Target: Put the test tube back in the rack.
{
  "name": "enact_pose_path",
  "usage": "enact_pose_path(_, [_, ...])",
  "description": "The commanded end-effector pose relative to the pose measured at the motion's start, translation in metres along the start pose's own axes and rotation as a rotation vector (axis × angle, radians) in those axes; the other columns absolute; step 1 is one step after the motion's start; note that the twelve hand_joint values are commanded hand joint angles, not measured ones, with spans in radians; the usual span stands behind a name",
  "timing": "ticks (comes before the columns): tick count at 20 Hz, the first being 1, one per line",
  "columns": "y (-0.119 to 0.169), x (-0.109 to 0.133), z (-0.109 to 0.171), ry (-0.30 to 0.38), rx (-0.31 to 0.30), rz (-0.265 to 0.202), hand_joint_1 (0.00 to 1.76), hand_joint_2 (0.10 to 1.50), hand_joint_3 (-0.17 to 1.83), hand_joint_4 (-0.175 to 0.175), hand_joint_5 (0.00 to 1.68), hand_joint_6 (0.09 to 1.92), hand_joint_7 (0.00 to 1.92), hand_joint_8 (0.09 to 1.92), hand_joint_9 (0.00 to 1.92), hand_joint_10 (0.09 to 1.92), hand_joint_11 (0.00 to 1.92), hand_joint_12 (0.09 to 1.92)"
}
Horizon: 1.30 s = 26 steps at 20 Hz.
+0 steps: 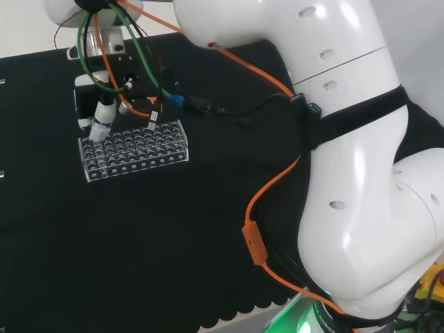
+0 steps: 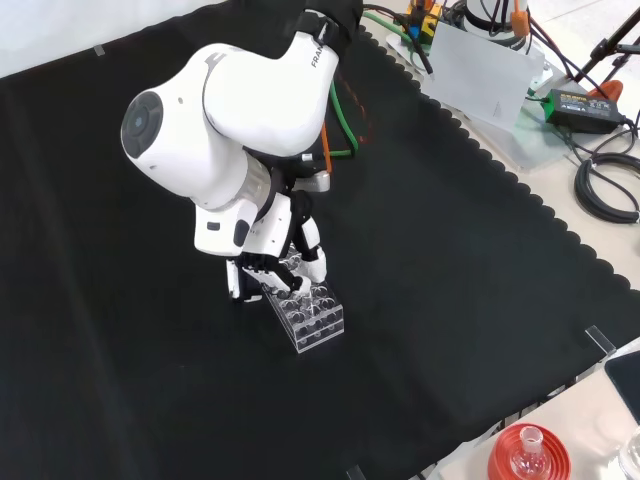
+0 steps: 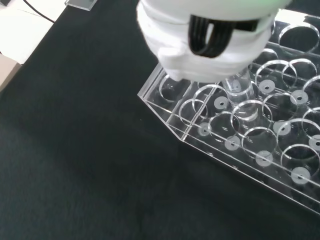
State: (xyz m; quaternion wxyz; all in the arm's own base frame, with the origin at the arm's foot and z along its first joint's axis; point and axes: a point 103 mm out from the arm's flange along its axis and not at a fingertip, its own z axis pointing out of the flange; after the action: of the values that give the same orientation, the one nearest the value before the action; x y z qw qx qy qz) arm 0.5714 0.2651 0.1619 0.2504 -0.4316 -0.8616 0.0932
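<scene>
A clear plastic rack [image 1: 139,149] with many round holes stands on the black cloth; it also shows as the rack [image 2: 312,312] and close up as the rack [image 3: 260,145]. The hand [image 1: 104,114] hangs over the rack's left end in the head view, its fingers curled downward. In the front view the hand [image 2: 285,250] sits over the rack's far end. In the wrist view a clear test tube [image 3: 240,92] stands upright under the blurred white hand [image 3: 210,45], pinched by it. The tube's lower end sits in a hole near the rack's corner.
In the front view a red ribbed stand [image 2: 528,458] with a flask sits off the cloth at the bottom right, and cables and a black adapter [image 2: 585,105] lie at the top right. Black cloth [image 2: 450,260] surrounds the rack. The arm's white links [image 1: 347,139] stand at the head view's right.
</scene>
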Motion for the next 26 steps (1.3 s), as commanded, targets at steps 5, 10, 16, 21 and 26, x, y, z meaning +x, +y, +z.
enact_pose_path(5, [0.002, 0.0, 0.001, 0.036, 0.006, -0.01, 1.43, 0.66, 0.52, -0.175, 1.4, 0.33, 1.56, 0.34, 1.43, 0.09, 0.46, 1.37])
enact_pose_path(10, [0.003, -0.003, 0.005, 0.114, 0.079, -0.016, 1.34, 0.57, 0.64, -0.109, 1.09, 0.6, 1.4, 0.41, 1.25, 0.32, 0.29, 1.47])
enact_pose_path(16, [0.005, -0.004, 0.008, 0.13, 0.105, -0.02, 1.18, 0.42, 0.71, -0.002, 0.44, 0.86, 0.76, 0.83, 0.6, 0.9, 0.01, 1.55])
enact_pose_path(21, [0.001, -0.002, 0.002, 0.118, 0.103, -0.028, 1.15, 0.43, 0.68, 0.01, 0.39, 0.8, 0.63, 0.84, 0.51, 0.93, 0.0, 1.5])
enact_pose_path(26, [-0.013, -0.004, -0.024, 0.091, 0.06, -0.026, 1.14, 0.43, 0.67, 0.019, 0.37, 0.77, 0.6, 0.85, 0.48, 0.94, 0.0, 1.48])
